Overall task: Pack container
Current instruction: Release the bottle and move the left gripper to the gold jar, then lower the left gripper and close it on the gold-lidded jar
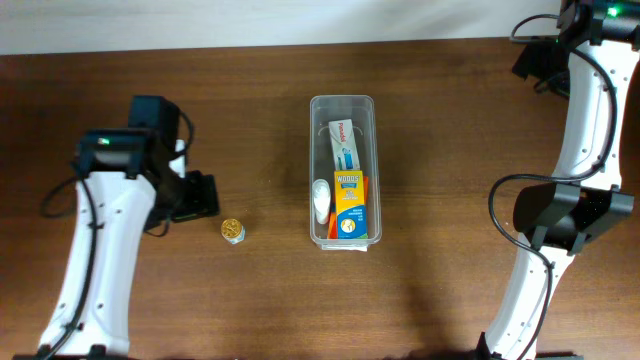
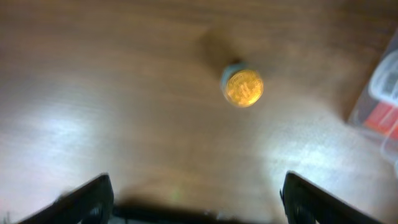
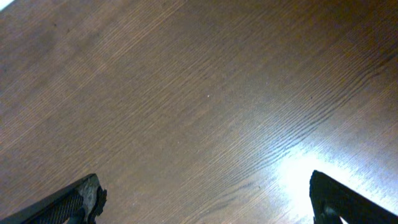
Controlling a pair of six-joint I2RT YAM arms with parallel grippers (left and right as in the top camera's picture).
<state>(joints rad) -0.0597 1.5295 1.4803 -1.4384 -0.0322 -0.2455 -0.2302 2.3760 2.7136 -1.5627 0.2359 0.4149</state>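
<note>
The container [image 1: 318, 110] is a clear plastic bin at the table's middle. It holds a white and green toothpaste box [image 1: 344, 148], a blue and yellow box [image 1: 351, 205] and a small white object [image 1: 320, 198]. Its corner also shows at the right edge of the left wrist view [image 2: 384, 106]. A small jar with a gold lid [image 1: 233, 231] stands on the table left of the bin; it also shows in the left wrist view [image 2: 242, 86]. My left gripper [image 1: 205, 196] is open and empty, just left of the jar. My right gripper [image 3: 205, 199] is open and empty over bare table.
The right arm [image 1: 580, 120] runs along the table's right side, its wrist [image 1: 570, 215] well right of the bin. The left arm [image 1: 100, 250] lies at the left.
</note>
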